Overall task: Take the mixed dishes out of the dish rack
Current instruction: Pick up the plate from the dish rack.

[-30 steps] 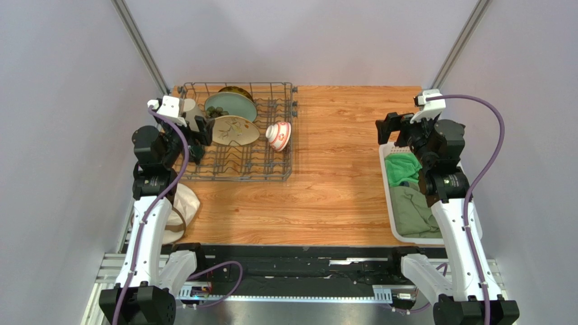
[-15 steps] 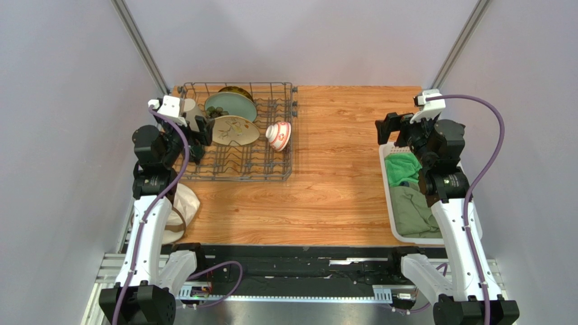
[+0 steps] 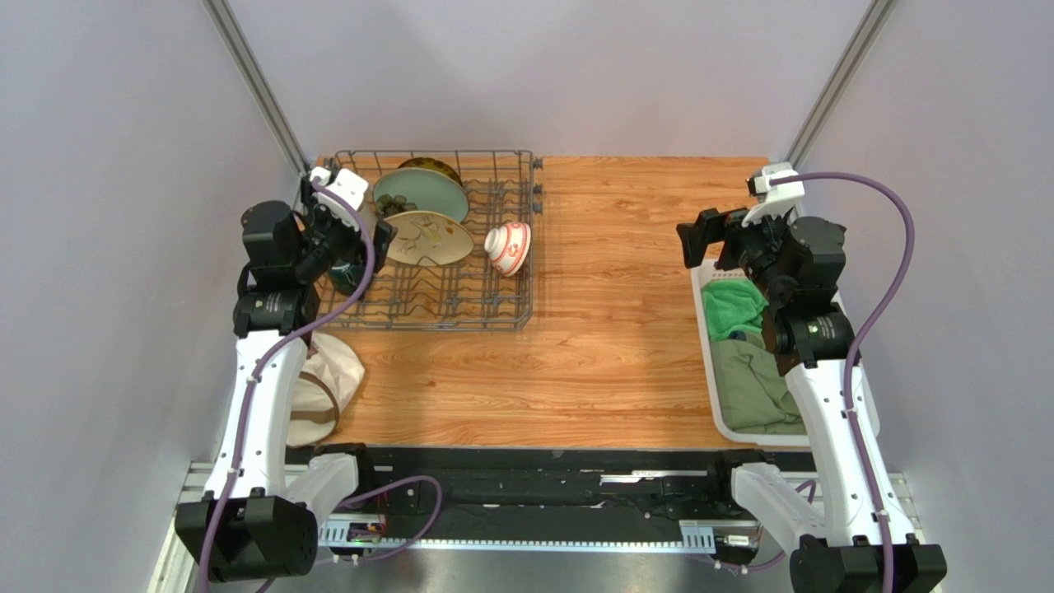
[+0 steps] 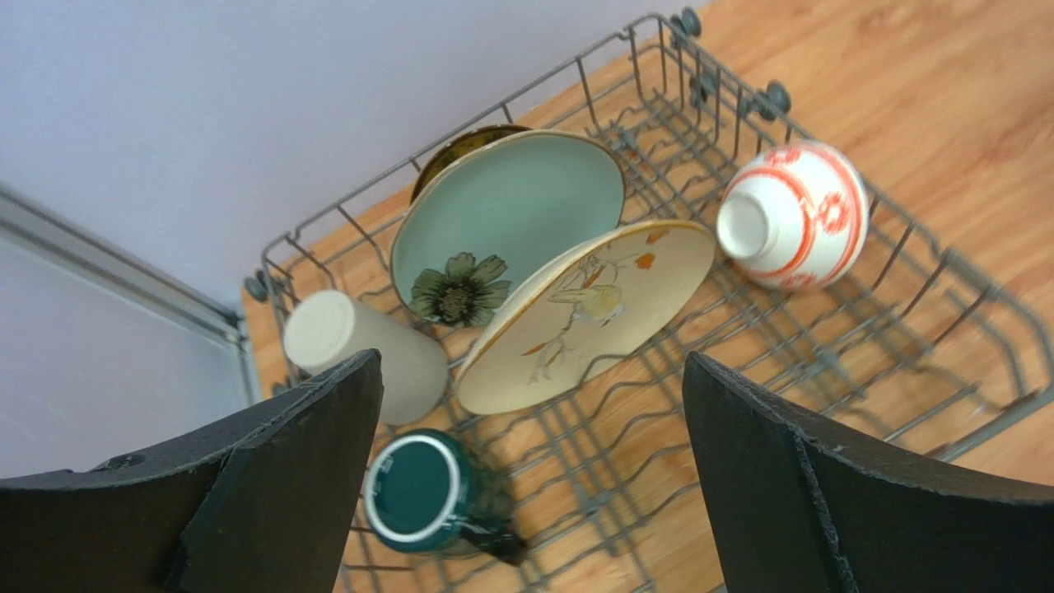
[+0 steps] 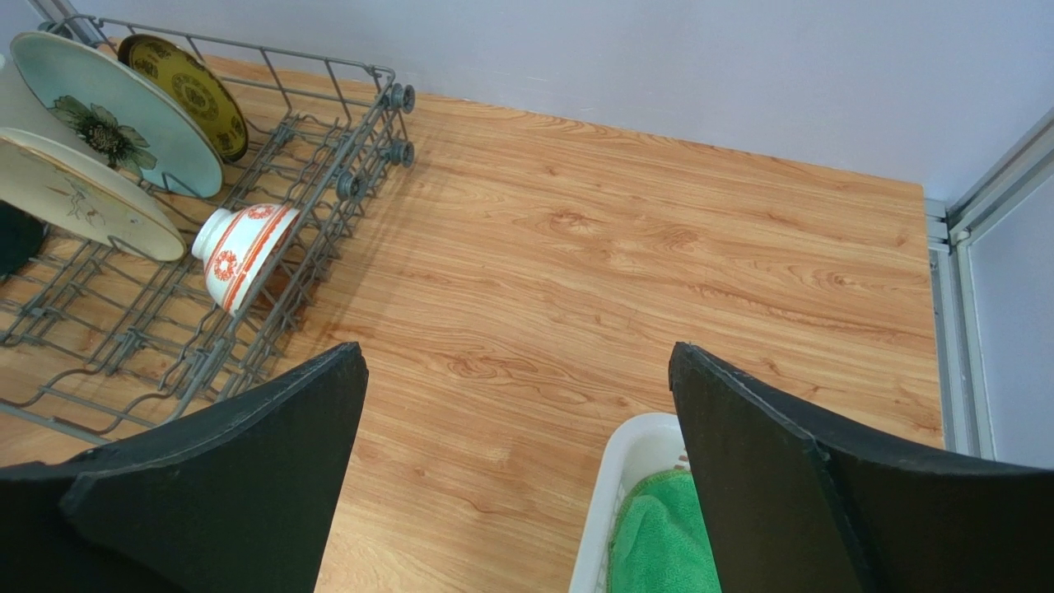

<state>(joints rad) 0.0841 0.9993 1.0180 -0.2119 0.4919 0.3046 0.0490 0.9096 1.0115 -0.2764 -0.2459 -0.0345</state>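
Left gripper [image 4: 532, 361] above left end of rack [image 3: 427, 319], jaws spread, empty. Right gripper [image 5: 517, 352] above basket [image 3: 711, 371] at right edge, jaws spread, empty. Rack, far-left corner: green plate [image 4: 520, 204], cream plate [image 4: 594, 315], patterned plate [image 4: 476, 138], bowl [image 4: 792, 213], mug [image 4: 427, 494], cup [image 4: 359, 352]. Basket: green cloths [image 3: 749, 371].

No writing, label, brand or number can be read in any view; the green plate [image 4: 520, 204] bears a dark flower, the cream plate [image 4: 606, 297] a painted sprig, the bowl [image 4: 804, 213] red bands and motifs; none of it is lettering.
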